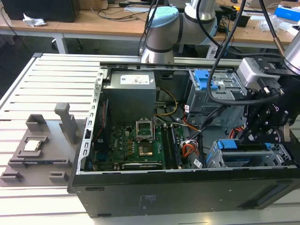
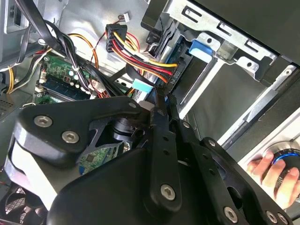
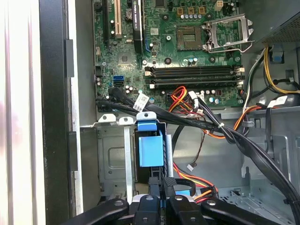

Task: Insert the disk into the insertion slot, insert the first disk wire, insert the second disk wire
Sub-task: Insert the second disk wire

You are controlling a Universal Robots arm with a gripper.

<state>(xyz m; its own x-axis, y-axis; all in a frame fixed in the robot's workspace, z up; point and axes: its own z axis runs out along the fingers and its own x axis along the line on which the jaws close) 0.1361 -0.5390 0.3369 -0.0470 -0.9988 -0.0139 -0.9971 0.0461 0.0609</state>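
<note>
Silver-grey arm (image 1: 197, 16), pale-blue joint caps, black screwed gripper (image 2: 161, 101), black cables

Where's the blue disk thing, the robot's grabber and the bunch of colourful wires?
disk (image 3: 151, 149), first wrist view, on its blue carrier's face.
gripper (image 3: 161, 187), first wrist view, between the black fingertips.
colourful wires (image 2: 140, 58), second wrist view, on the red and yellow strands.

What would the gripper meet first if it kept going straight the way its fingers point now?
Most likely the disk's blue carrier, standing in the grey drive cage. In the first wrist view the gripper points straight at it with fingers close together; a bundle of coloured wires lies beside. Depth is unclear.
</note>
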